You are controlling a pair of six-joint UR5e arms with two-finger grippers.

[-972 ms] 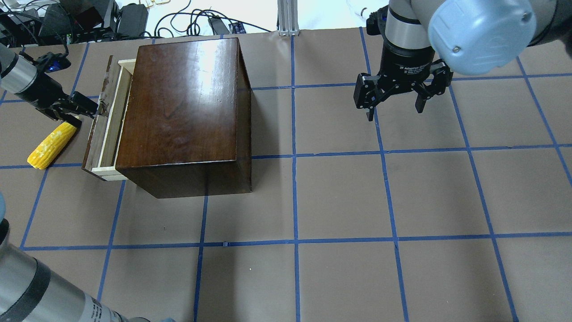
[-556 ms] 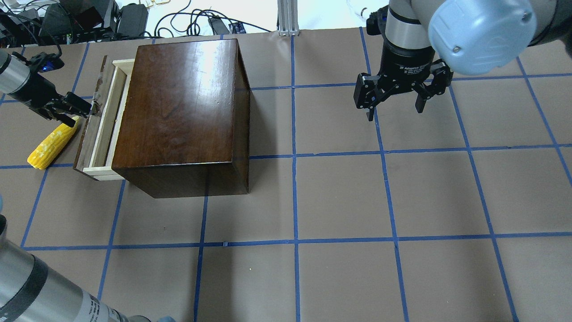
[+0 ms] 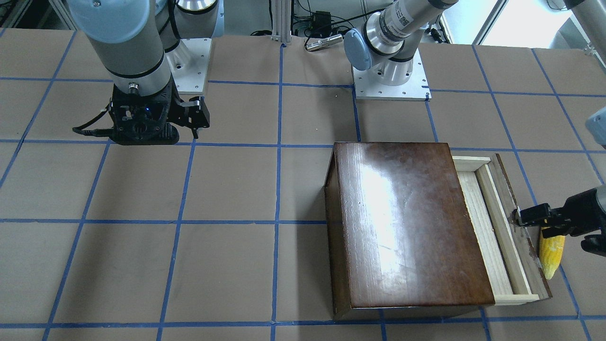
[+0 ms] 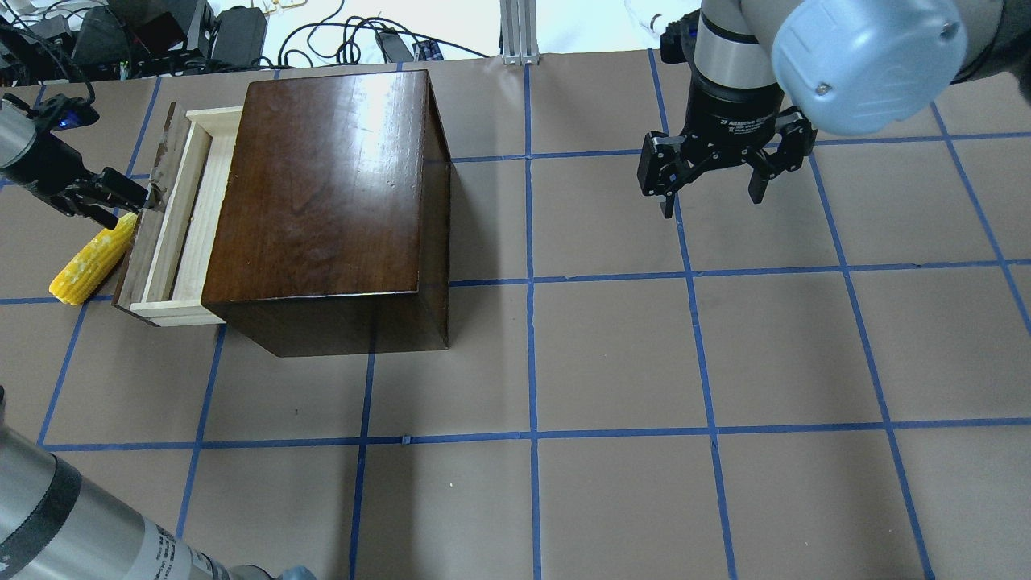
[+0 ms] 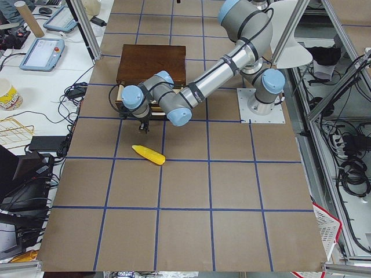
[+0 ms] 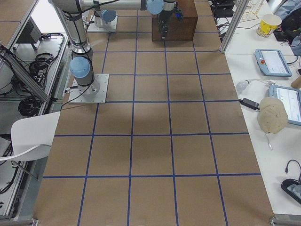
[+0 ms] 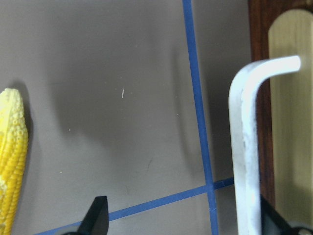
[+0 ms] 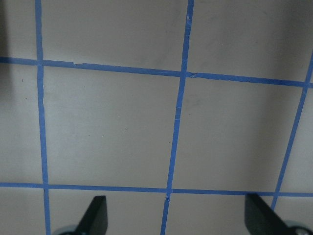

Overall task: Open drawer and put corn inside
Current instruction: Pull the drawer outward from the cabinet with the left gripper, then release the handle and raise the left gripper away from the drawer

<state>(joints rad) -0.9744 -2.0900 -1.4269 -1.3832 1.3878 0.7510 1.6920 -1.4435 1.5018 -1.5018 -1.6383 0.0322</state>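
Fingers (image 7: 95, 220) of left gripper (image 4: 135, 203): spread wide, closed on nothing. Grey metal handle (image 7: 243, 147) between them in left wrist frame, just beside the one at lower right; actual contact not clear at frame edge. In overhead frame, tips against the dark front panel (image 4: 143, 234) of the drawer (image 4: 201, 225), near left edge of picture.

Fingers of right gripper (image 4: 712, 204): equally wide, empty, hanging over bare worktop (image 4: 612, 362) at upper right of overhead frame, well apart from box and drawer. Only brown surface and blue tape grid (image 8: 178, 122) beneath in right wrist frame.

State of drawer: pulled partway out of glossy dark brown box (image 4: 322, 185), toward left in overhead frame, toward right in front-facing frame. Pale wood floor and rims exposed.

Position of corn (image 4: 89, 259): flat on worktop outside the drawer, just beside the front panel, far left of overhead frame, lower right of front-facing frame. Long axis diagonal in overhead frame, lower left to upper right, upper end under the left fingers and close to the panel; touching or not, cannot tell. Near-vertical in front-facing frame, narrowing toward its bottom end. In exterior left frame, slanting from upper left to lower right, below the near arm.
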